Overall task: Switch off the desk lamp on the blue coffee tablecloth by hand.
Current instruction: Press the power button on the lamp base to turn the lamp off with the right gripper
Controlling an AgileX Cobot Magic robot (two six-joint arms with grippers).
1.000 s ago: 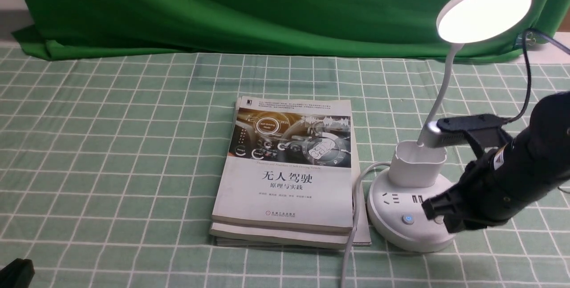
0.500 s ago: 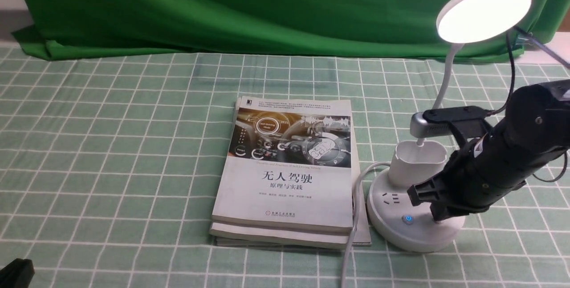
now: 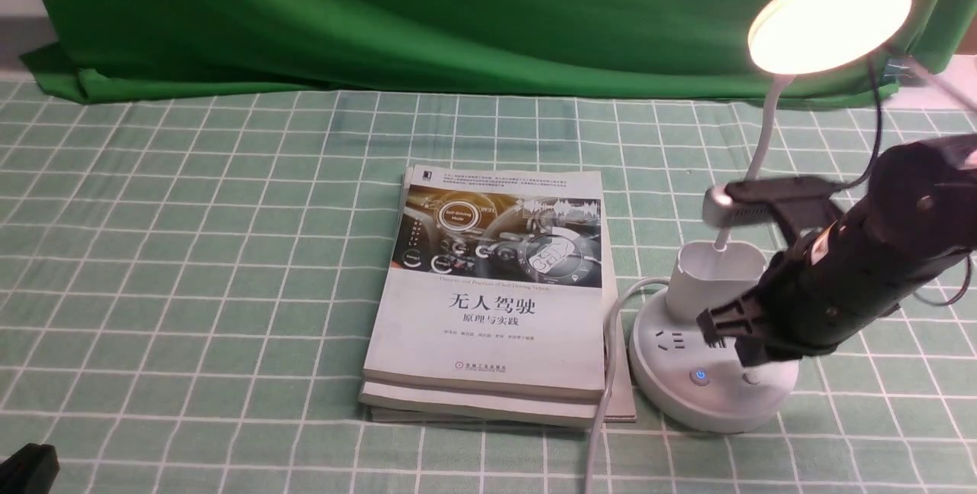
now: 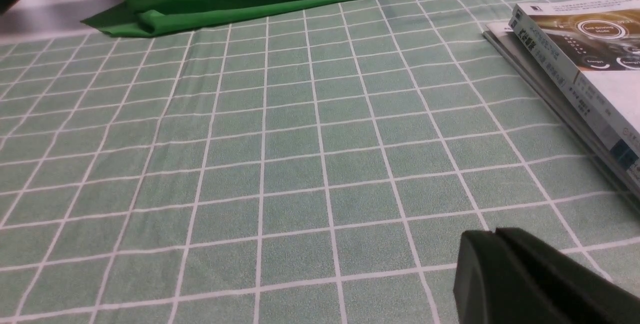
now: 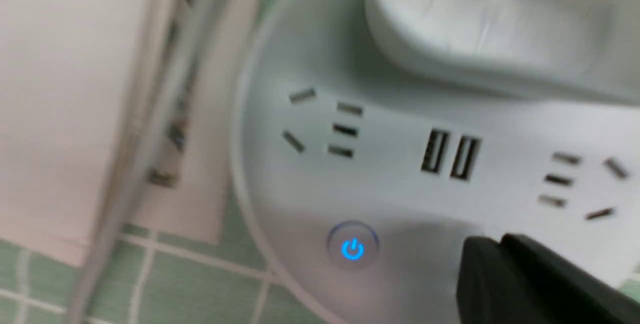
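The desk lamp stands on the blue coffee tablecloth (image 3: pixel 229 250) at the right. Its disc head (image 3: pixel 830 19) glows warm yellow. On the round base (image 3: pixel 668 395) a blue-lit power button (image 3: pixel 699 376) sits beside a plain second button (image 3: pixel 752 378). My right gripper (image 3: pixel 752 358), the hand, is shut and empty, its tip just above the second button. In the right wrist view the shut tip (image 5: pixel 492 246) hovers over the base, right of the blue button (image 5: pixel 352 249). My left gripper (image 4: pixel 492 236) is shut and empty, well above bare cloth.
A stack of books (image 3: pixel 492 288) lies just left of the lamp base, with the lamp's white cable (image 3: pixel 607 379) running between them toward the front edge. A plain dark green cloth (image 3: pixel 382 13) hangs along the back. The cup-shaped holder (image 3: pixel 717 272) stands behind my right gripper.
My right gripper swung left and down onto the base over the second button, then rose slightly, uncovering it. The lamp's light turned from white to warm yellow. The left arm stayed still.
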